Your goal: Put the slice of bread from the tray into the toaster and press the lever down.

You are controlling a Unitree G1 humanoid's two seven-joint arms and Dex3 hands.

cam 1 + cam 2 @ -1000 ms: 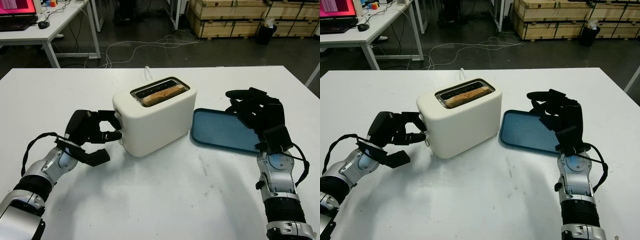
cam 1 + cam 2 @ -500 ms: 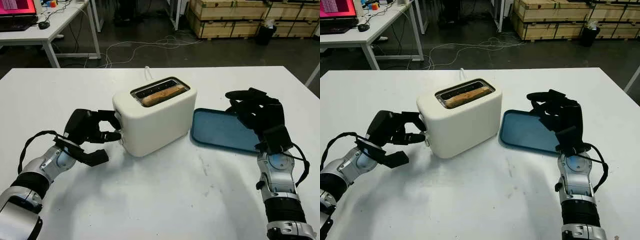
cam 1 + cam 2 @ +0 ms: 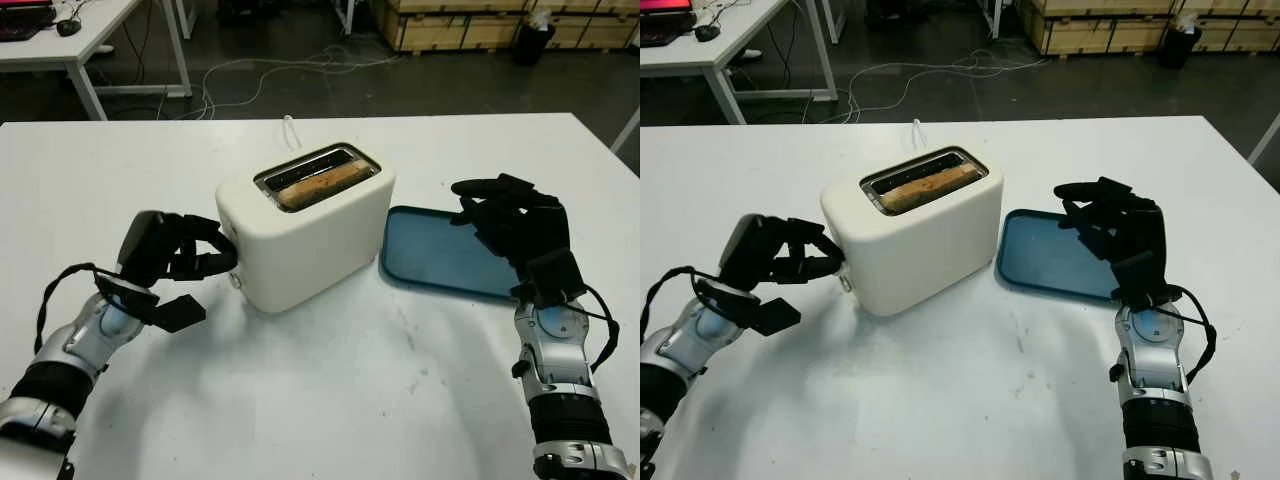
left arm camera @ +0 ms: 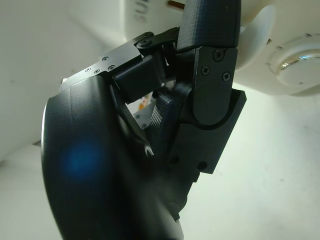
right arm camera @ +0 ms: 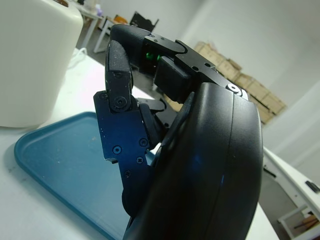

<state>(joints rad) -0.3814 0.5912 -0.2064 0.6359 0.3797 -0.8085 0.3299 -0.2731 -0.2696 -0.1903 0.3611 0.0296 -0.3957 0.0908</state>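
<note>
One step remains: bread [image 3: 320, 184] sits in the toaster [image 3: 305, 230]; your left hand [image 3: 170, 262], fingers curled at its lever, must press down.

Both hands are chunky matte black plastic, three blocky fingers each, small screws at the knuckle joints. The left hand [image 3: 165, 265] has a glossy rounded shell with a silver metal plate near the finger base. The right hand [image 3: 1118, 235] has a green light inside and a white mark on its shell. Forearms are silver and black segments with black cables looping alongside.
</note>
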